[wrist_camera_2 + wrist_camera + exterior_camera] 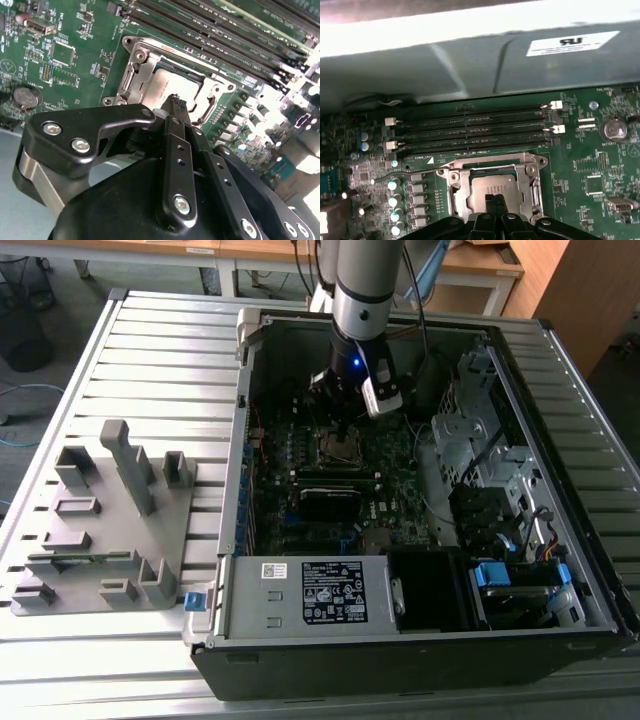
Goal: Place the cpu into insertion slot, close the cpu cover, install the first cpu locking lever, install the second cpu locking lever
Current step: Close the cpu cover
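the small flat square cpu [490, 186] with its greyish-silver metal top lies seated in the dark square insertion slot [485, 173] on the green circuit board [580, 165]. the thin silver metal cpu cover [455, 192] lies flat around it, and the chip shows through the cut-out centre. in the second wrist view the cpu [167, 82] and the cover [135, 75] sit the same way.

the black two-fingered gripper [176, 100] hangs right above the socket, its slim fingers [172, 150] pressed together with nothing between them. the tips stand over the chip's near edge; whether they touch it cannot be told.

in the first wrist view a thin metal rod [395, 176] runs out sideways from the socket, and long black memory slots [470, 135] lie just beyond it.

in the exterior view the gripper [345, 430] reaches down into an open dark computer case [235, 440] on a slatted metal table [160, 350]. a grey moulded fixture tray [100, 530] rests at the exterior view's left
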Controlling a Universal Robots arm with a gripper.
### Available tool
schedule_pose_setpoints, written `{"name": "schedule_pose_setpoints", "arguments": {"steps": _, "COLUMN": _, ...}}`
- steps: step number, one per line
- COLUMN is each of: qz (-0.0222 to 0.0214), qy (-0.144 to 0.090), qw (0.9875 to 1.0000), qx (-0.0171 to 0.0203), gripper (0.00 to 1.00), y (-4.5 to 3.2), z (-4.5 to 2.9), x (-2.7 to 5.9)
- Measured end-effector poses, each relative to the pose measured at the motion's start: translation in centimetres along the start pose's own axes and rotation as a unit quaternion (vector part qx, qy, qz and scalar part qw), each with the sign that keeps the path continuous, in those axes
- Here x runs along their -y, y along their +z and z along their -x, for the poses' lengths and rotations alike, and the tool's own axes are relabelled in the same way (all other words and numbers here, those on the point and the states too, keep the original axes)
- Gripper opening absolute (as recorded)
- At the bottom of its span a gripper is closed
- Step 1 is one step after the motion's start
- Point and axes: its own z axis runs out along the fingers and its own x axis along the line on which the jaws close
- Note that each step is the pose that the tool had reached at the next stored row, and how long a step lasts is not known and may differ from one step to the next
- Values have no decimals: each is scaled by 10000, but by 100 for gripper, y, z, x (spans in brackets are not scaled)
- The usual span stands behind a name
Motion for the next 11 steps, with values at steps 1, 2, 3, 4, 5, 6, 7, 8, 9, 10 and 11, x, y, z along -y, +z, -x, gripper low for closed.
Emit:
{"name": "schedule_pose_setpoints", "arguments": {"steps": 1, "qz": 1, "qy": -51, "qw": 10000, "qx": 10, "gripper": 11, "y": 1, "z": 0, "x": 0}}
{"name": "schedule_pose_setpoints", "arguments": {"steps": 2, "qz": 2, "qy": -99, "qw": 9999, "qx": 21, "gripper": 11, "y": 3, "z": 0, "x": 0}}
{"name": "schedule_pose_setpoints", "arguments": {"steps": 3, "qz": 3, "qy": -142, "qw": 9999, "qx": 34, "gripper": 11, "y": 4, "z": 0, "x": 0}}
{"name": "schedule_pose_setpoints", "arguments": {"steps": 4, "qz": 5, "qy": -179, "qw": 9998, "qx": 48, "gripper": 11, "y": 5, "z": 0, "x": 0}}
{"name": "schedule_pose_setpoints", "arguments": {"steps": 5, "qz": 8, "qy": -208, "qw": 9998, "qx": 65, "gripper": 11, "y": 7, "z": 0, "x": -1}}
{"name": "schedule_pose_setpoints", "arguments": {"steps": 6, "qz": 10, "qy": -249, "qw": 9996, "qx": 94, "gripper": 11, "y": 7, "z": -1, "x": 0}}
{"name": "schedule_pose_setpoints", "arguments": {"steps": 7, "qz": 11, "qy": -271, "qw": 9996, "qx": 112, "gripper": 11, "y": 7, "z": -1, "x": 0}}
{"name": "schedule_pose_setpoints", "arguments": {"steps": 8, "qz": 13, "qy": -294, "qw": 9995, "qx": 128, "gripper": 11, "y": 8, "z": -3, "x": 0}}
{"name": "schedule_pose_setpoints", "arguments": {"steps": 9, "qz": 14, "qy": -307, "qw": 9994, "qx": 137, "gripper": 11, "y": 8, "z": -7, "x": 0}}
{"name": "schedule_pose_setpoints", "arguments": {"steps": 10, "qz": 14, "qy": -309, "qw": 9994, "qx": 137, "gripper": 11, "y": 8, "z": -8, "x": 1}}
{"name": "schedule_pose_setpoints", "arguments": {"steps": 11, "qz": 13, "qy": -308, "qw": 9994, "qx": 137, "gripper": 11, "y": 8, "z": -12, "x": 1}}
